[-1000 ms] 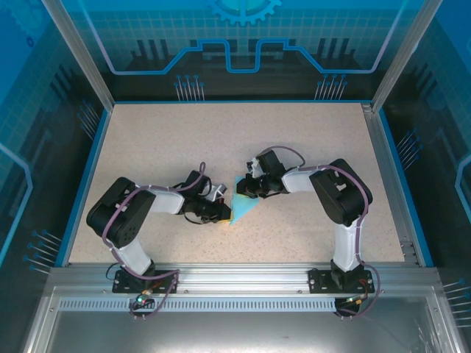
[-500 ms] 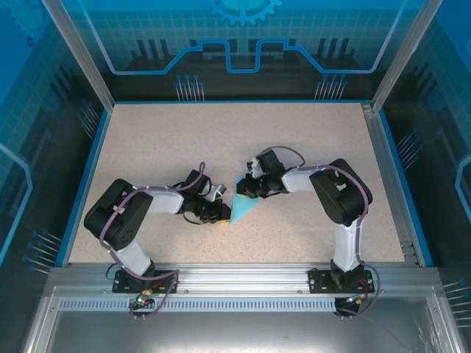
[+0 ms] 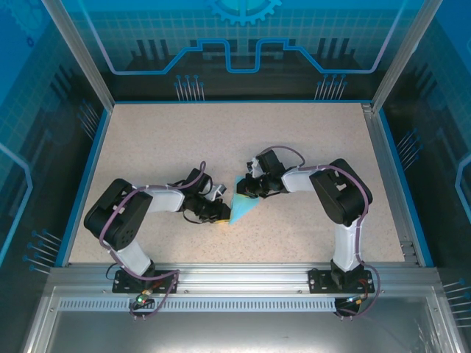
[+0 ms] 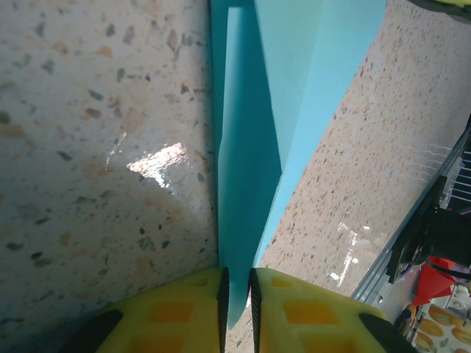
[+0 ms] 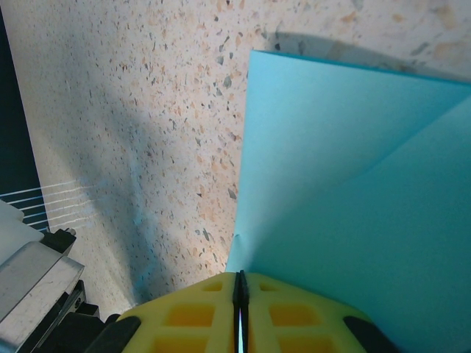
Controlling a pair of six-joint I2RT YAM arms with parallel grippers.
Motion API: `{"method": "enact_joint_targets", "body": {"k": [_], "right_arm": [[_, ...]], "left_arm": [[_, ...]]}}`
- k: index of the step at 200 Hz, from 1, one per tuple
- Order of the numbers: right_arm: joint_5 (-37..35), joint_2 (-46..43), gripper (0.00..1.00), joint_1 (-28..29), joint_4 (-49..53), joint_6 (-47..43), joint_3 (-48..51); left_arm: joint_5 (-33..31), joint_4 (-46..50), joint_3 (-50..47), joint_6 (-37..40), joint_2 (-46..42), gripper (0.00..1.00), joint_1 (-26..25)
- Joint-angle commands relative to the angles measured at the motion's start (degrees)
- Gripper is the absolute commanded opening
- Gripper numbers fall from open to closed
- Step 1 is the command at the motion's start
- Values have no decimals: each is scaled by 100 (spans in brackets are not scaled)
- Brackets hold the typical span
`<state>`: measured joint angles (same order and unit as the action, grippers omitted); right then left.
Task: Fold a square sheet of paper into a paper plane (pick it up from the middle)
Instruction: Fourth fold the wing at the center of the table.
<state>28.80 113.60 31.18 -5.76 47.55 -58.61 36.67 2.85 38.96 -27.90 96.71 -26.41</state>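
Note:
The light-blue square sheet of paper is folded into a pointed, creased shape between my two grippers on the speckled table. In the left wrist view the paper runs away from me, and its narrow tip sits in the small gap between the yellow fingers of my left gripper, whose jaws stand slightly apart. My left gripper is at the paper's left edge. My right gripper is at its upper corner. In the right wrist view, my right gripper is shut on the edge of the paper, with its folded layers spreading beyond.
The speckled table is framed by a blue rim and metal posts, with a metal rail along the near edge. Both arms bend inward toward the middle of the table.
My left gripper's jaws have parted a little around the paper's tip. Neither the arms nor the paper have visibly shifted.

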Motion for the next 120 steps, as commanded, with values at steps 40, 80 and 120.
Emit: {"method": "enact_joint_targets", "body": {"k": [40,80,120], "right_arm": [[-410,261,12,-79,637,-130,47],[-433,277,13,-79,664,-125,49],[-461,294,13,-77,691,-133,40]], "left_arm": [[-283,370,175,197,250,15,-85],[-248,552,224,331,289,12,-134],[-457,888,323,487,319,12,-199]]}}
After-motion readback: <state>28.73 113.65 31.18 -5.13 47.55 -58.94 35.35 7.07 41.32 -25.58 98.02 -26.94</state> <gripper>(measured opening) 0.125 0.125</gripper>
